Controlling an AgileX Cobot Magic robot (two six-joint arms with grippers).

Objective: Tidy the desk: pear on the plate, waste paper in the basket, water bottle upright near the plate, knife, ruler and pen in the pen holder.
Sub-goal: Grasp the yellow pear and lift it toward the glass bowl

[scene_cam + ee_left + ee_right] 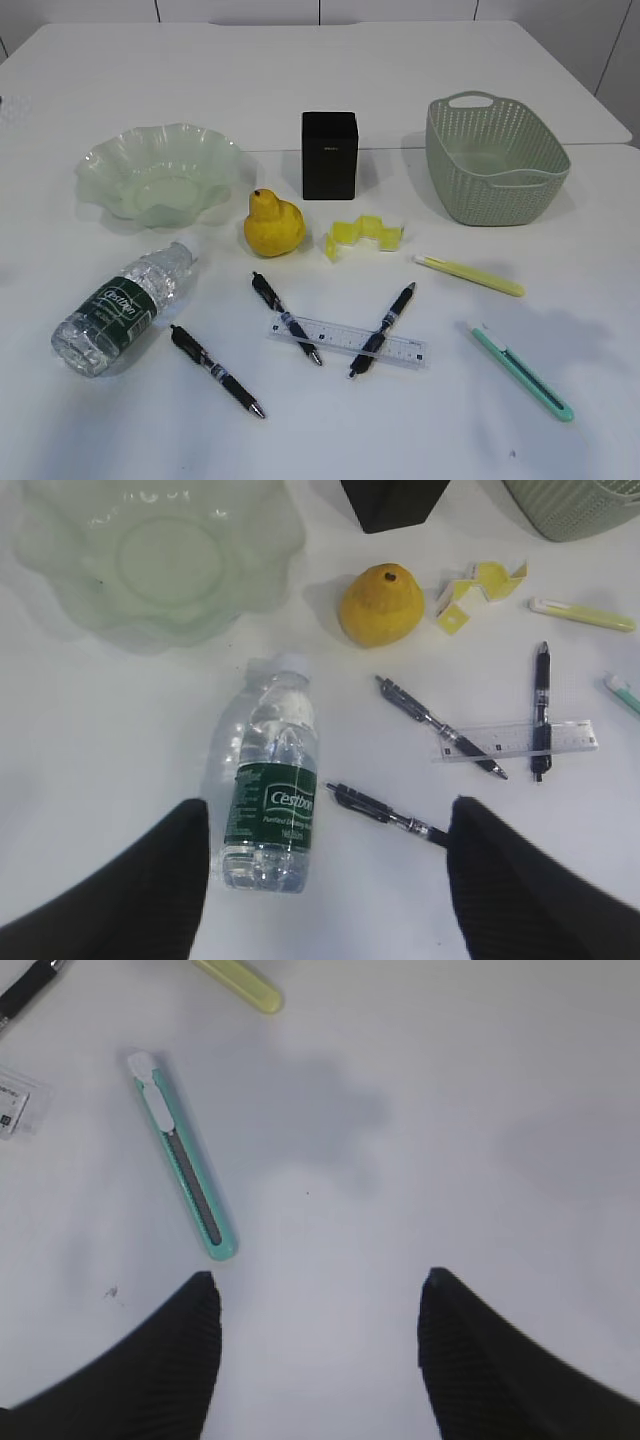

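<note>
- Left claw (325, 880) is spread wide and empty above the lying water bottle (268, 785), lower centre; straddle its labelled middle.
- Right claw (318, 1345) is also released, near the teal knife (182, 1156).

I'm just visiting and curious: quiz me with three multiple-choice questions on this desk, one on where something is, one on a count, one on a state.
1. Where is the pear?
A. in the basket
B. on the desk beside the plate
C. in the pen holder

2. How many black pens lie on the desk?
A. one
B. three
C. five

3. How is the water bottle?
A. standing upright
B. lying on its side
C. held in the fingers

Answers: 1 B, it sits on the desk right of the plate. 2 B, three show. 3 B, it lies flat, label sideways.
</note>
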